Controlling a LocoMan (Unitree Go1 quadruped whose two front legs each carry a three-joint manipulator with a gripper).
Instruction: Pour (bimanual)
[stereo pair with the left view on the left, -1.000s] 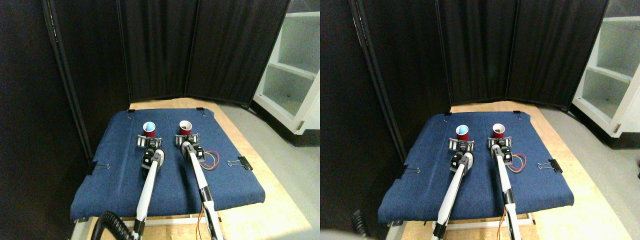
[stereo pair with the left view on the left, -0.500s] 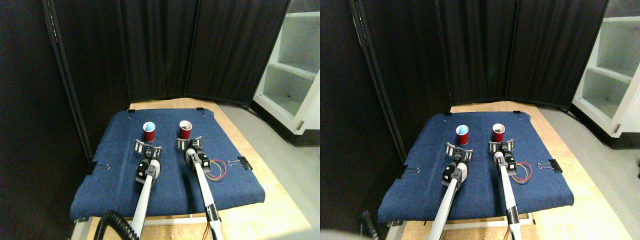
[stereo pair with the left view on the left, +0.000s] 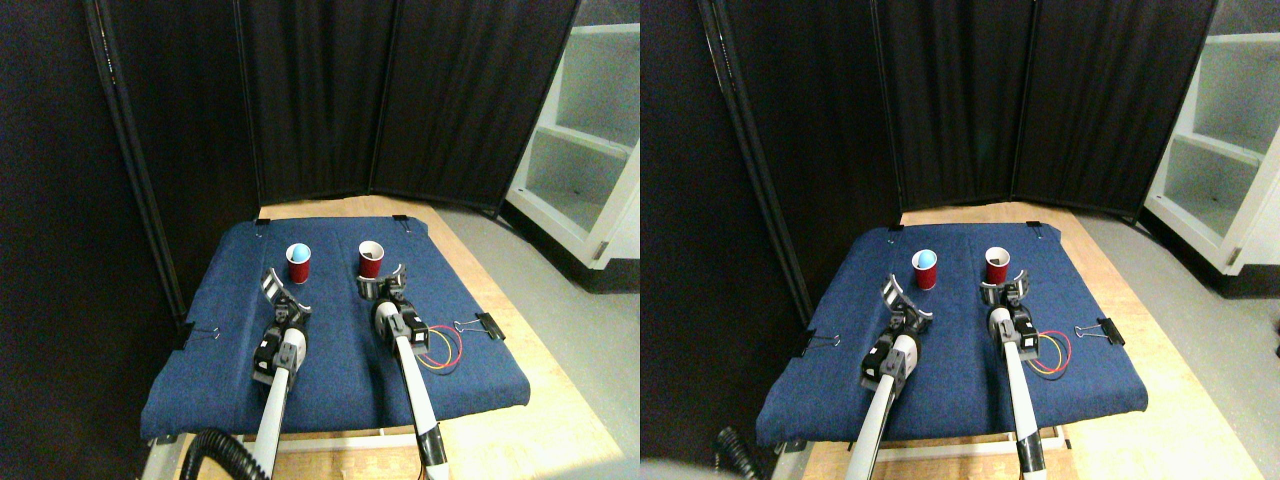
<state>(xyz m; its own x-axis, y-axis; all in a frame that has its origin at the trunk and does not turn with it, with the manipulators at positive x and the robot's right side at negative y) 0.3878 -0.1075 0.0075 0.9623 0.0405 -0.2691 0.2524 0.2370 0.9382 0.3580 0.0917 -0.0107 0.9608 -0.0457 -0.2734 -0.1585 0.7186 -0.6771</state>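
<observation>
L gripper (stereo pair with the left view on the left: 279, 293) & R gripper (stereo pair with the left view on the left: 381, 284) jaws spread wide, empty (ribbed pads); two red cups (stereo pair with the left view on the left: 298, 263) upright on blue cloth (stereo pair with the left view on the left: 340, 360).

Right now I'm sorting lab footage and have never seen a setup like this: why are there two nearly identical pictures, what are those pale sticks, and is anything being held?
The two halves are the two eyes of one wide-angle camera on a four-legged robot, looking forward and down, so each thing appears twice. The pale sticks rising from the bottom are its two arms, each ending in a dark two-jaw gripper. The left gripper and the right gripper both stand open and hold nothing. On a blue cloth spread over a wooden table stand two upright red cups: the left cup, pale blue inside, and the right cup, dark inside. The left gripper sits short of its cup, toward the robot's left; the right gripper is close under its cup. Binder clips hold the cloth's edges, and coloured wires loop beside the right arm. Black curtains and a white shelf stand behind.
</observation>
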